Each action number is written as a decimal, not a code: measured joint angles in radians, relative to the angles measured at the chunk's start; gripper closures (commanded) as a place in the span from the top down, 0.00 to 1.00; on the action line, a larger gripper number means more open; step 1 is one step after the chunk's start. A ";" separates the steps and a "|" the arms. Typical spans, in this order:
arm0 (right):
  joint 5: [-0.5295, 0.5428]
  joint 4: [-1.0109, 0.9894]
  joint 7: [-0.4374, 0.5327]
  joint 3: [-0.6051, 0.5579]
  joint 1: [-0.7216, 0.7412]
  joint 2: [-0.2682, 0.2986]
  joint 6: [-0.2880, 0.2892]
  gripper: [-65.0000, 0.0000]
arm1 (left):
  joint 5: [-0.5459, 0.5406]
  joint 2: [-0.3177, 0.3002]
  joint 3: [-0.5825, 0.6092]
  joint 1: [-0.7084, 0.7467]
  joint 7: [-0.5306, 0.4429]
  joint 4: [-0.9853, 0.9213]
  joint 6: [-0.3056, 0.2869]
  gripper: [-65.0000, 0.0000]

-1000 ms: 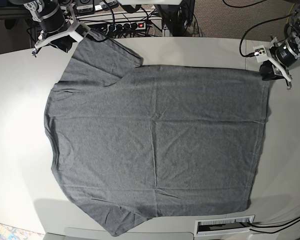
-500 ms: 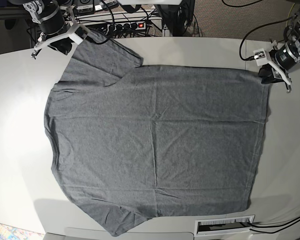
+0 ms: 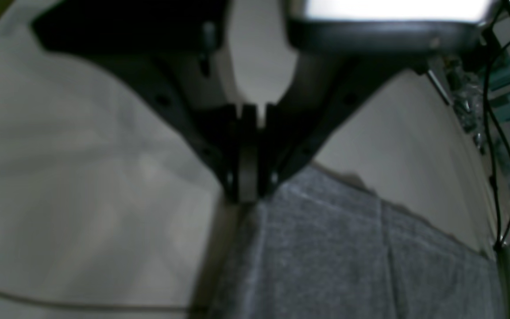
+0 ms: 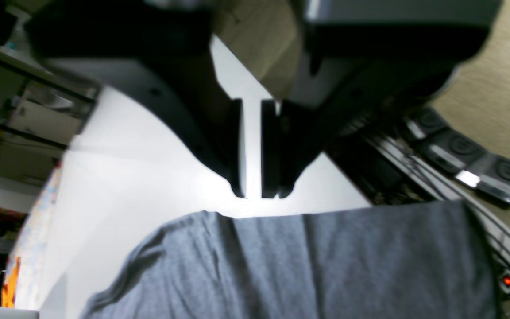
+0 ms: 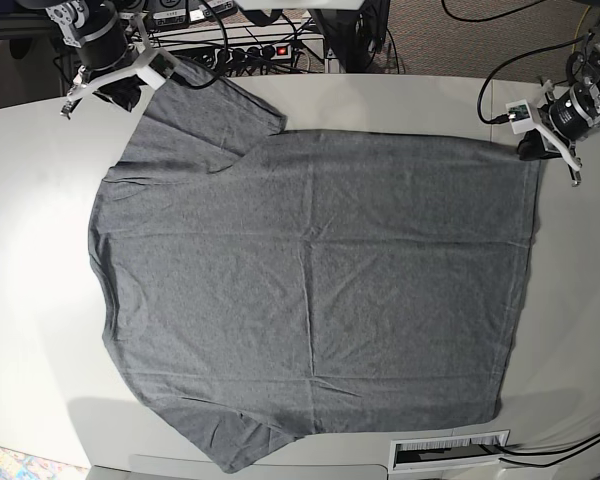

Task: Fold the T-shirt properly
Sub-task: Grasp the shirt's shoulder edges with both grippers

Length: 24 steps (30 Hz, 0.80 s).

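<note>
A: What takes up most of the scene?

B: A pale counter (image 5: 400, 100), and spread flat over most of it the T-shirt (image 5: 310, 290), heather grey and plain. In the base view its hem runs down the right side, and one short sleeve points up toward the top left corner. A second sleeve lies at the bottom edge, near a white vent-like strip (image 5: 450, 450).

A: Any folds in it?

B: Only light creases across the middle. It lies in a single spread layer as far as the base view shows.

A: Where are the arms?

B: The left gripper (image 3: 248, 195) sits at the upper right corner of the shirt in the base view, right at the hem corner. The wrist view shows its jaws pressed together, tips down at the very corner of the cloth; whether fabric is pinched between them is not clear.

A: And the other?

B: The right gripper (image 4: 255, 192) hangs over the far sleeve at the top left, its tips just above the sleeve's edge and apart from it. Its jaws stand slightly apart, with a narrow strip of bright counter showing between them, and nothing is held.

A: Anything smaller?

B: A power strip with a red lit switch (image 5: 282, 49) behind the counter, among black cables.
</note>
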 measured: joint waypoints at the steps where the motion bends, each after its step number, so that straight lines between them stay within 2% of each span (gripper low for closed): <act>1: 0.000 0.000 0.000 0.000 0.000 0.000 0.000 0.10 | -0.008 0.000 0.000 0.003 0.024 0.011 -0.002 0.00; 4: 0.004 0.000 -0.002 0.000 0.000 0.000 0.000 0.11 | -0.030 -0.007 0.000 0.039 0.056 0.058 -0.002 0.00; 6: 0.059 0.000 -0.016 0.000 -0.001 0.000 0.002 0.18 | -0.033 -0.009 0.000 0.073 0.069 0.089 -0.001 0.00; 8: 0.107 0.000 -0.035 0.000 -0.004 0.000 0.052 0.24 | -0.034 -0.009 0.000 0.113 0.067 0.110 0.002 0.00; 10: 0.141 0.000 -0.056 0.000 -0.008 0.000 0.084 0.25 | -0.034 -0.009 -0.001 0.142 0.064 0.116 0.011 0.00; 16: 0.209 0.000 -0.033 0.000 -0.006 0.000 0.194 0.25 | 0.003 -0.014 -0.006 0.184 0.050 0.120 0.031 0.00; 24: 0.222 -0.058 0.012 0.000 -0.003 0.000 0.222 0.25 | 0.003 -0.014 -0.006 0.184 0.041 0.120 0.031 0.00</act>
